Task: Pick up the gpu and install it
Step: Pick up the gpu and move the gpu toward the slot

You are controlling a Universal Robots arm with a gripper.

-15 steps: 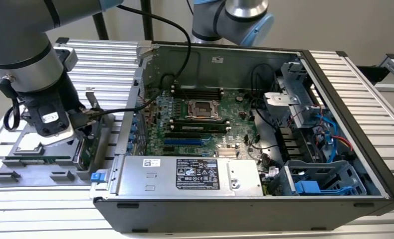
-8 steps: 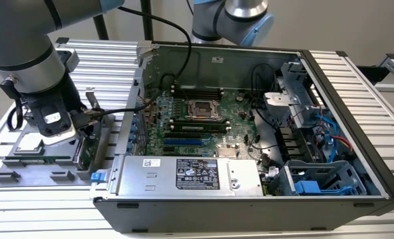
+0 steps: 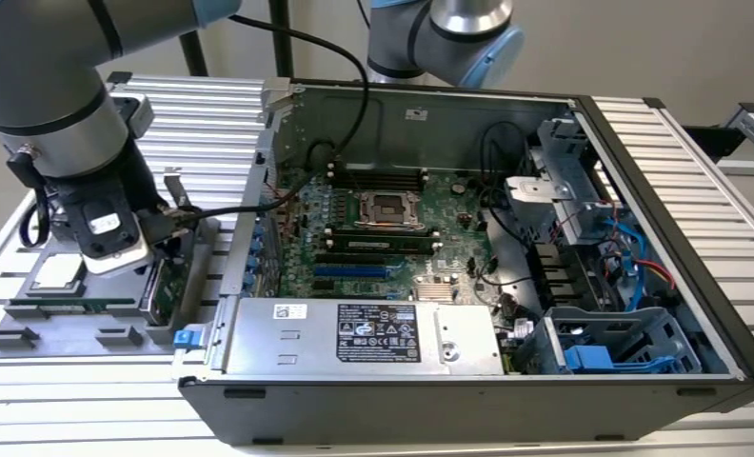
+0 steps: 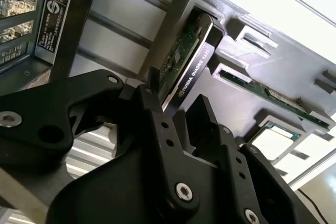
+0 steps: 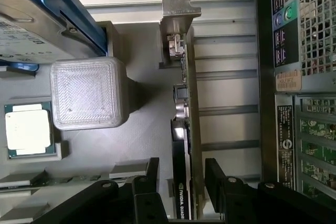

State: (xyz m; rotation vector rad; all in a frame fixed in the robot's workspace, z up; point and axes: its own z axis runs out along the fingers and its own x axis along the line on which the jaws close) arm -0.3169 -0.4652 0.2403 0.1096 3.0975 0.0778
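Ribbed metal table (image 3: 682, 143) carries an open black computer case (image 3: 479, 411) and, on the exterior view's left, a grey parts tray (image 3: 47, 340) lying just beside the case. Inside the case a green motherboard (image 3: 377, 228) lies flat, with a silver power supply box (image 3: 351, 333) along the case's near wall. The gpu (image 5: 185, 124) stands on its long edge in a slot along the tray's edge nearest the case, its silver metal bracket (image 5: 181, 9) at the far end of that slot and its black cooler face turned toward the middle of the tray. The arm reaches down over this edge of the tray, and the gripper (image 5: 182, 169) is spread wide, straddling the card's upper edge: one black finger (image 5: 153, 174) sits on the cooler side, the other on the bare green side, and in both wrist views a thin gap shows between each finger and the card, so nothing is grasped. The gpu rests seated in the tray. Elsewhere on the tray, a square processor chip (image 5: 29, 129) lies flat in its pocket near the tray's middle, a pale ribbed block (image 5: 86, 93) stands beside it, a hard drive in a blue frame (image 5: 31, 14) sits toward the far edge, and a long narrow memory stick (image 4: 273, 95) lies in a slot toward the near edge.
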